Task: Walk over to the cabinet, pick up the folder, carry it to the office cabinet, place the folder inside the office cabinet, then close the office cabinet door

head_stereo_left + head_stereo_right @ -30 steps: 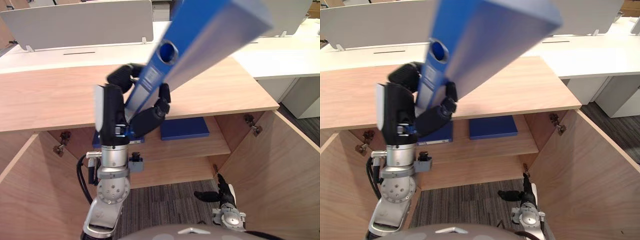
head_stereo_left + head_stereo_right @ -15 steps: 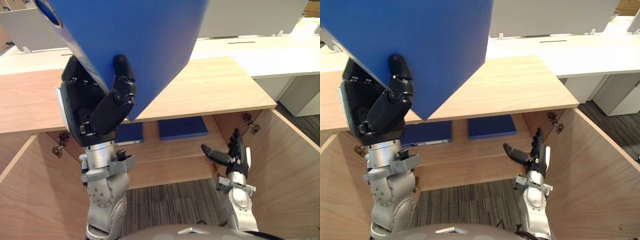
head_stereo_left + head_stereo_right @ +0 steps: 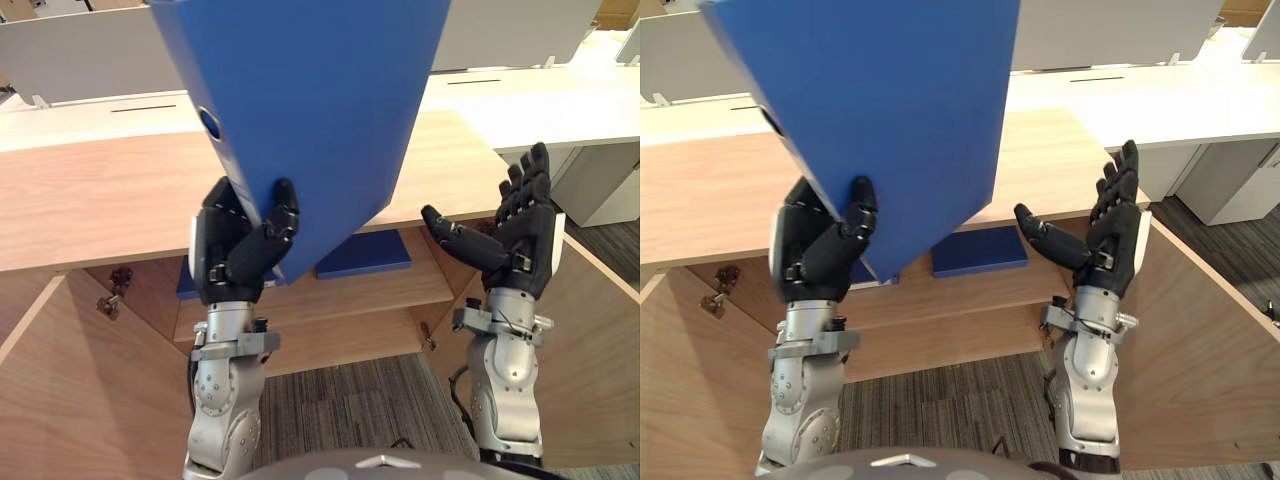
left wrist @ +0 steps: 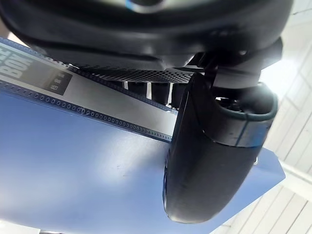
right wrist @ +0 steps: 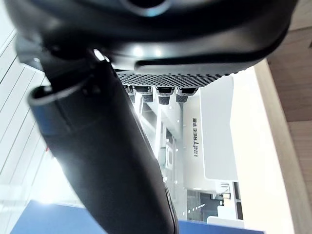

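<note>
Nearest me, at 6 o'clock, I am seeing grey striped carpet (image 3: 350, 410) between the two open doors of the office cabinet, the left door (image 3: 60, 390) swinging out at 8 o'clock and the right door (image 3: 595, 340) at 4 o'clock. Above the carpet, at about 8 o'clock from centre, my left hand (image 3: 240, 250) is gripping the bottom corner of the blue folder (image 3: 310, 100), thumb curled over the front cover and fingers wrapping behind the spine. The folder is standing tall and tilted, rising toward 12 o'clock and covering much of the cabinet's wooden worktop (image 3: 90, 200). At 3 o'clock my right hand (image 3: 520, 245) is hovering apart from the folder, fingers straight and spread, thumb pointing toward it, holding nothing. Past both hands, inside the cabinet, a flat blue binder (image 3: 980, 250) is lying on the wooden shelf (image 3: 420, 290) under the worktop. Farther off, toward 1 o'clock, a white desk (image 3: 520, 100) is running behind the cabinet, with a pale divider panel (image 3: 70, 50) at 11 o'clock.
</note>
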Controlling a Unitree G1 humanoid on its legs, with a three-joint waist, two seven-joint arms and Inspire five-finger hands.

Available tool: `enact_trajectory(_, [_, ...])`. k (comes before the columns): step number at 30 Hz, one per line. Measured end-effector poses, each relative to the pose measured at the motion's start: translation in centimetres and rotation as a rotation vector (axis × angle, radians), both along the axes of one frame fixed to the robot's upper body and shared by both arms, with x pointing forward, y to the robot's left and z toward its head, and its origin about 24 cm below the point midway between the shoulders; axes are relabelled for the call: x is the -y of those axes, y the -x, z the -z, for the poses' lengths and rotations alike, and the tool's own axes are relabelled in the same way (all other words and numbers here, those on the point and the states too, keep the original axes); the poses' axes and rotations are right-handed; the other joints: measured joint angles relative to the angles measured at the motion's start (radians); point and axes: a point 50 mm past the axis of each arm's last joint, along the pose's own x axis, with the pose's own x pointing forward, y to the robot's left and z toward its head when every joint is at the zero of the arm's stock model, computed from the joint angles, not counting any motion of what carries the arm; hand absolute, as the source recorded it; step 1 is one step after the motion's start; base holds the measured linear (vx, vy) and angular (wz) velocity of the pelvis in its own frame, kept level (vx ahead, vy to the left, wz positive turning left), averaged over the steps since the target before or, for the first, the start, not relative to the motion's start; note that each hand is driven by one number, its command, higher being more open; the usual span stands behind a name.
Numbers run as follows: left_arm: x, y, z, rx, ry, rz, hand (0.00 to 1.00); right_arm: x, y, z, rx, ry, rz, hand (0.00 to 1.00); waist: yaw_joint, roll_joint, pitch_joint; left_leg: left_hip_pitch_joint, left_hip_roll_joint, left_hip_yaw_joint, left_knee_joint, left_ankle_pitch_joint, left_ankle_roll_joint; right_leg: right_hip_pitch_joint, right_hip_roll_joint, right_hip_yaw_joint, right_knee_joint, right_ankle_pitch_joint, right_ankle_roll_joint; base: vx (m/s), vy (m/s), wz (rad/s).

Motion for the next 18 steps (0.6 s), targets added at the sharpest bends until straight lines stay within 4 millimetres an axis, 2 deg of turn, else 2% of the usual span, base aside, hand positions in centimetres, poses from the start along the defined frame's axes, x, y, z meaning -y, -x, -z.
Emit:
enact_trajectory(9, [0.2, -0.2, 1.0, -0.022, -0.009, 0.109, 0.00, -1.3, -1.1, -3.6, 0.150, 0.180, -0.206, 1.00, 0.006, 0.000, 0.001, -0.003, 0.001, -0.004, 0.000, 0.000, 0.001, 0.000, 0.000, -0.001, 0.000, 0.004, 0.008, 0.00, 0.000, 0.00])
enact_trajectory(18, [-0.2, -0.8, 1.6, -0.018, -0.002, 0.187, 0.00, -1.8, -2.4, -4.1, 0.154, 0.257, -0.353, 1.00, 0.011, 0.001, 0.001, -0.004, -0.003, -0.006, 0.000, 0.003, 0.007, 0.000, -0.003, -0.002, 0.000, 0.005, 0.008, -0.01, -0.002, 0.00])
